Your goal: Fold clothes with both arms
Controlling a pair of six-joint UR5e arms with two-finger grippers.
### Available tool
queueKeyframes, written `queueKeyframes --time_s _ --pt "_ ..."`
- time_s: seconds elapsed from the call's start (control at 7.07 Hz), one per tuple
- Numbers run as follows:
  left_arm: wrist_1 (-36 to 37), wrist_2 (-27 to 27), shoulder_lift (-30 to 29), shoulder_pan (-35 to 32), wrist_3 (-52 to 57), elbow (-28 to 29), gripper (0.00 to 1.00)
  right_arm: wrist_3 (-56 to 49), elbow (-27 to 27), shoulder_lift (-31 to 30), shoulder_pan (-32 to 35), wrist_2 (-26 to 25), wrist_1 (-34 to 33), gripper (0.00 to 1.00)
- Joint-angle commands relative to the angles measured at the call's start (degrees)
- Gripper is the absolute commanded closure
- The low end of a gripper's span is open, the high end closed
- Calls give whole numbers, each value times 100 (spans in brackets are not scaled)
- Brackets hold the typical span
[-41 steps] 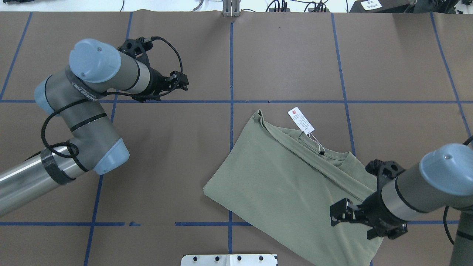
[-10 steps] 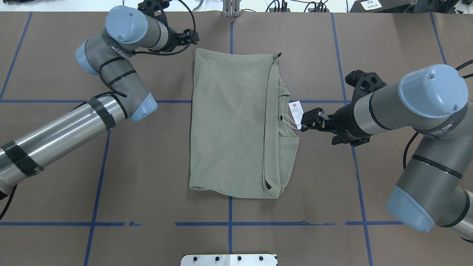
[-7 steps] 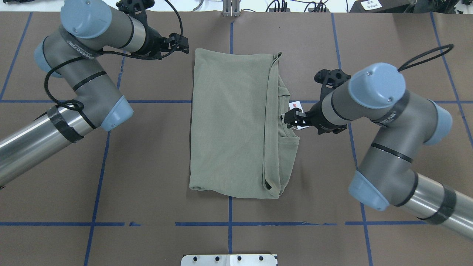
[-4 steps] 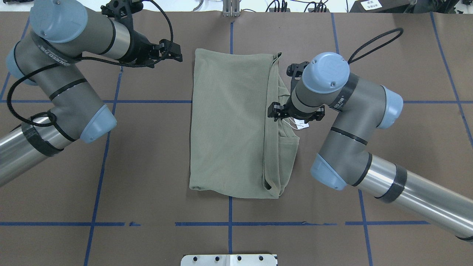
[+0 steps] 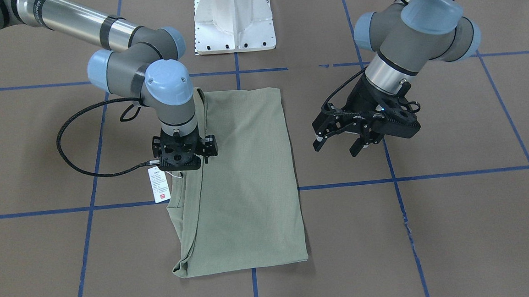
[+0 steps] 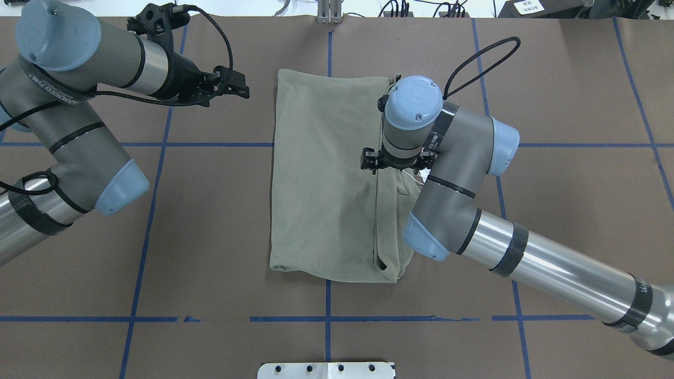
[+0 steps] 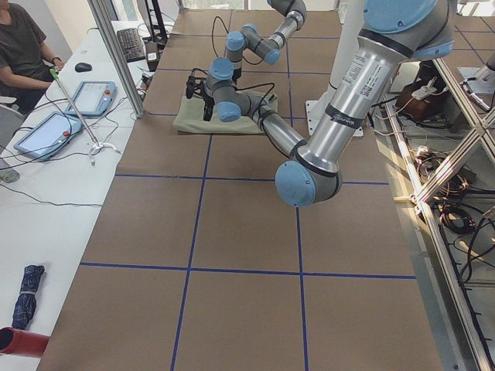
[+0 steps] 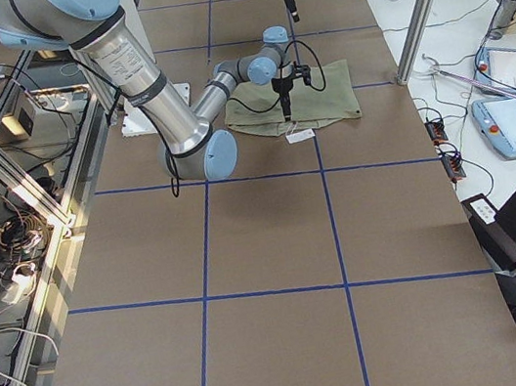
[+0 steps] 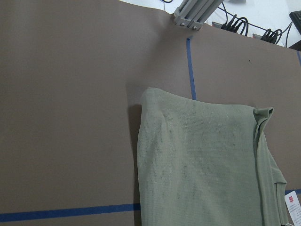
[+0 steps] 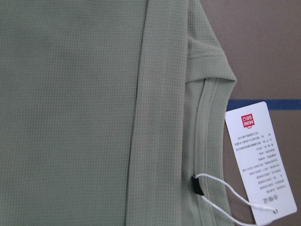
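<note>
Above the shirt [image 5: 247,168] collar hangs the right gripper [image 5: 181,164]; left gripper [image 5: 335,148] agape.

Shirt [image 10: 70,94]: soft matt cloth is shown, knitted in a fine waffle grain.
Collar [image 10: 206,141]: coarser ribbing is seen, at 3 o'clock of the shirt in the right wrist view.
Hang tag [image 10: 257,160]: smooth white printed card is shown, hung on thin white string [image 10: 225,190].
Table [image 6: 210,237]: a matt brown paper-like sheet is laid over it, crossed by blue tape [image 6: 210,144].
Arm tubes [image 6: 553,263]: bare metal is seen, glossy with bright highlights.
Joint caps [image 6: 413,102]: smooth light-blue plastic is shown, with a dull sheen.
Left gripper [image 5: 335,148]: matt black plastic is seen.
Cable [image 5: 77,164]: a black braided sheath is shown.
</note>
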Motion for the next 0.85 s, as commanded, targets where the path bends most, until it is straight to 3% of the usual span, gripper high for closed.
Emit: queueKeyframes --time_s 0.0,0.71 --pt "-3 8 2 13 0 2 0 -171 -105 166 -153 -125 -430 0" --pt "-55 -1 2 39 -9 55 0 -285 -124 113 -268 -108 -439 0"
